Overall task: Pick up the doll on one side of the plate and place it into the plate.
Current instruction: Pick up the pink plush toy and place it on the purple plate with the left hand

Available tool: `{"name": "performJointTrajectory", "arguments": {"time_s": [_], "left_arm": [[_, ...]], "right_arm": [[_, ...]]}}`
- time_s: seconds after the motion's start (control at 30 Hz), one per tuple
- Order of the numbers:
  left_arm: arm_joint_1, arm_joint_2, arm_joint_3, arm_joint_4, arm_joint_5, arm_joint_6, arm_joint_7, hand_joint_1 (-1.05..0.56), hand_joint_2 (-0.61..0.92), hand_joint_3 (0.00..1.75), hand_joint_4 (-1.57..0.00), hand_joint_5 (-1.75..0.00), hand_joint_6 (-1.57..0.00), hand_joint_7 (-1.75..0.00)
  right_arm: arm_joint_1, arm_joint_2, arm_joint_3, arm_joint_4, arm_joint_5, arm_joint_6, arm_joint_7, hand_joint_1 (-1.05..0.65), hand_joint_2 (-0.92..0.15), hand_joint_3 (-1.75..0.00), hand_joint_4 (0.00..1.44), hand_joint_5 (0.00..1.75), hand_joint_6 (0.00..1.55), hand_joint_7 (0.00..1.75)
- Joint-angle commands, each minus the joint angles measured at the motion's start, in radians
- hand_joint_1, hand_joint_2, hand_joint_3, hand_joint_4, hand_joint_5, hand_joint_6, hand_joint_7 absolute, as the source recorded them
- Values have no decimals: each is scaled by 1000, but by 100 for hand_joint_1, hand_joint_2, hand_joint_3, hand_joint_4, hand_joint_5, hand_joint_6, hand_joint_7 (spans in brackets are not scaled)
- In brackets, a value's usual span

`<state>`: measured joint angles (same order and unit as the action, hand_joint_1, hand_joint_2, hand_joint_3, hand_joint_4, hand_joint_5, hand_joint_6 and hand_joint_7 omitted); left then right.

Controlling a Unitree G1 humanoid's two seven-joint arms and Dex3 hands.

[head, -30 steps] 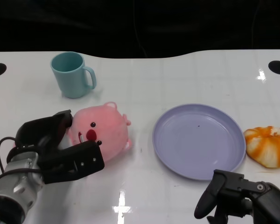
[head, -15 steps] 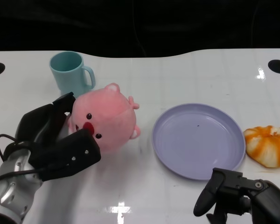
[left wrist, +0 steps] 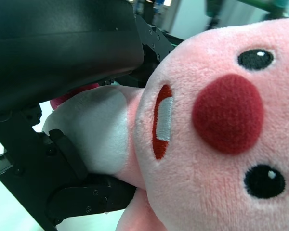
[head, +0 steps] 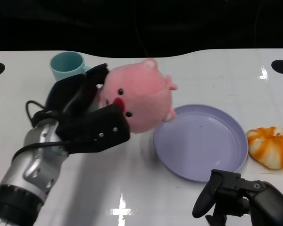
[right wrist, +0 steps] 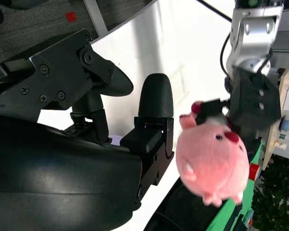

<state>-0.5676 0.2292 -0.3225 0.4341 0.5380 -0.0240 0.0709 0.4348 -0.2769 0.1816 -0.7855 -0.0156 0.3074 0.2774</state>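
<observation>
Teal mug (head: 67, 64) at back left, partly behind the left hand (head: 87, 120); orange-white pumpkin toy (head: 270, 147) just right of the purple plate (head: 203, 143). Left hand grips the pink doll (head: 138, 95), lifted off the table, near the plate's left rim. Right hand (head: 226, 197) empty, fingers apart, raised near the plate's front edge. Glossy white table (head: 132, 188), dark background.

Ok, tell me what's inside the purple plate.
The purple plate holds nothing but a tiny dark speck. The pink doll, gripped by the left hand, covers its far-left rim, so that edge is hidden.
</observation>
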Motion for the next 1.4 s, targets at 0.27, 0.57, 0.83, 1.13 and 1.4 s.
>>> {"name": "performJointTrajectory", "arguments": {"time_s": [0.27, 0.57, 0.83, 1.13, 1.4], "left_arm": [[-94, -138, -80, 25, 49, 148, -65, -22, 38, 128, -100, -175, -78, -175], [-208, -273, -170, 120, 89, 331, -158, -26, 66, 83, -84, -175, -78, -106], [-253, -333, -208, 216, 90, 354, -161, -24, 69, 64, -83, -175, -73, -108], [-247, -299, -196, 261, 10, 191, -243, -38, 91, 17, -40, -117, -54, -35], [-218, -252, -264, 202, 94, 120, -200, -88, 92, 36, 0, -3, -1, 0]], "right_arm": [[19, -6, 17, -24, -17, 1, -12, -10, -57, -108, 66, 163, 59, 133], [34, 0, 46, -53, -23, 17, -22, -10, -56, -109, 66, 162, 59, 133], [42, -4, 65, -71, -46, 24, -31, -9, -55, -110, 66, 162, 60, 133], [44, -3, 61, -75, -41, 29, -28, -11, -54, -111, 67, 160, 60, 131], [41, -7, 52, -61, -37, 12, -23, -10, -52, -112, 68, 160, 62, 131]]}}
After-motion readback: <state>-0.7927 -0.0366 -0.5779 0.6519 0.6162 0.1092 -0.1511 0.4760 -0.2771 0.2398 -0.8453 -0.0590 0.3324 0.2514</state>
